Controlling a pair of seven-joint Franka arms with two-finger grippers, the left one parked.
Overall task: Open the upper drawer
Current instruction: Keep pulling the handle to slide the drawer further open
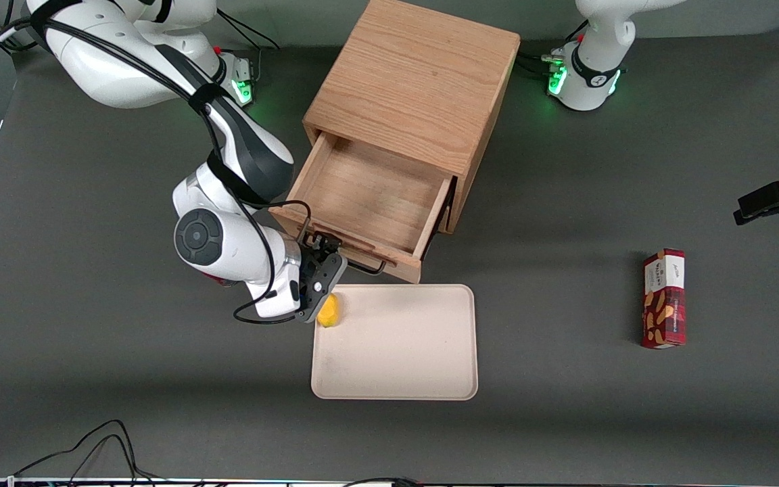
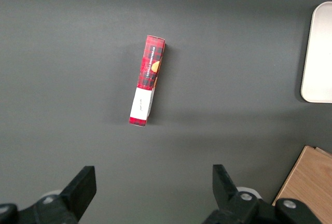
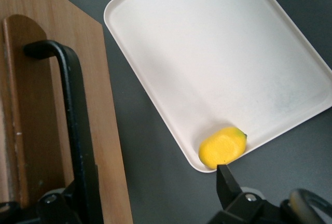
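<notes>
The right arm's black two-finger hand (image 1: 322, 269) hangs at the front of the pulled-out upper drawer (image 1: 369, 196) of a boxy light-oak cabinet (image 1: 416, 88), just above the near corner of a cream rectangular plastic tray (image 1: 396, 365) lying on the dark grey bench (image 1: 565, 406). In the right wrist view the drawer's thin black wire handle (image 3: 72, 125) runs past one finger (image 3: 85, 193) while the other finger (image 3: 228, 180) stands well apart from it, so the hand (image 3: 155, 193) is spread wide around or beside the handle and not pressed on it. A small yellow lemon-shaped fruit (image 1: 328, 310) sits in the tray's corner nearest the hand. Farther from the camera, the drawer's plain wood interior shows bare boards, its front panel close to the tray's edge. Toward the parked arm's end of the bench lies a red patterned snack box (image 1: 664, 298).
</notes>
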